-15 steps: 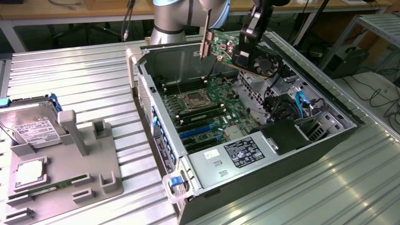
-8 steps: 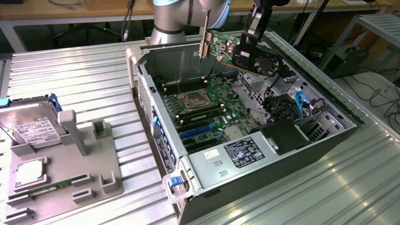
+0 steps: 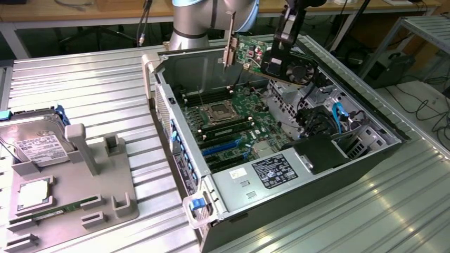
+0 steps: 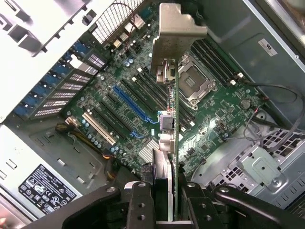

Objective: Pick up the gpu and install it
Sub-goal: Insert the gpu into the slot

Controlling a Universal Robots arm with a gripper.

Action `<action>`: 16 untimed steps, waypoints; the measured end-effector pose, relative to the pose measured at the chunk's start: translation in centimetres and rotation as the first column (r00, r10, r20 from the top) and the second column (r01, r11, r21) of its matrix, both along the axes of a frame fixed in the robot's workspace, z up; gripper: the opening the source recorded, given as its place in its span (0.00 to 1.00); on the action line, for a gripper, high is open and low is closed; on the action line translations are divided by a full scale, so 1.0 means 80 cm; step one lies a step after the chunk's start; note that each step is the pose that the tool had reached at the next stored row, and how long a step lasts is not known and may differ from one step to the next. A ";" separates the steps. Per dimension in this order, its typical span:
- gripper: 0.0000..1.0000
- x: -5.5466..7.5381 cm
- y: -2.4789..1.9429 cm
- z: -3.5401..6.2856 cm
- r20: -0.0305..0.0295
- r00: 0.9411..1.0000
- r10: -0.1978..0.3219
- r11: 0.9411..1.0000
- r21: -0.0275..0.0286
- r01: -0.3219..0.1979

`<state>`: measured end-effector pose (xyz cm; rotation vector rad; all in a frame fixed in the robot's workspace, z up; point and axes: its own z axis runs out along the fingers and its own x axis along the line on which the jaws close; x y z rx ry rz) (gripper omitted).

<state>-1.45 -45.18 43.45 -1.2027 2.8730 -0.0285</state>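
The claw (image 3: 277,47) is clenched on the gpu (image 3: 256,55), gripping the green card by its upper edge. In the wrist view the claw (image 4: 171,212) has a black finger (image 4: 142,205) on each face of the card. The gpu (image 4: 174,109) runs edge-on away from them over the motherboard (image 4: 119,119), with its silver end bracket (image 4: 178,33) at the far end.

Hours below are counted from the middle of the exterior view.

- **8 o'clock, nearest:** a grey holding fixture (image 3: 84,200) lies on the ribbed metal table (image 3: 91,79). A square processor chip (image 3: 33,194) sits on its near part, and a silver hard drive (image 3: 35,147) with a white label is at its far end.
- **5 o'clock:** the near end of the open computer case (image 3: 189,68) holds a grey power supply (image 3: 243,184) with a black label (image 3: 279,170).
- **Middle:** the motherboard (image 3: 235,124) lies flat in the case. Its blue expansion slots (image 3: 223,147) are nearer, and the processor socket (image 3: 214,112) is beyond them.
- **3 o'clock:** blue cables (image 3: 338,118) run by the drive bays.
- **1 o'clock:** the gpu hangs tilted in the air above the case's far end, well apart from the motherboard and not seated in any slot. Its bracket (image 3: 231,50) is on the 9 o'clock end, and its black fan shroud (image 3: 299,68) is on the 3 o'clock end.
- **12 o'clock, beyond the card:** the arm's grey column (image 3: 193,21) stands in front of wooden benches (image 3: 70,10).
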 end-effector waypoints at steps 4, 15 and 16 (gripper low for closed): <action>0.28 0.000 0.0000 0.000 0.000 1.000 0.024 1.000 0.000 -0.024; 0.28 0.000 0.0000 0.000 0.000 0.996 0.092 0.996 0.000 -0.092; 0.28 0.000 0.0000 0.000 0.000 0.995 0.100 0.995 0.000 -0.100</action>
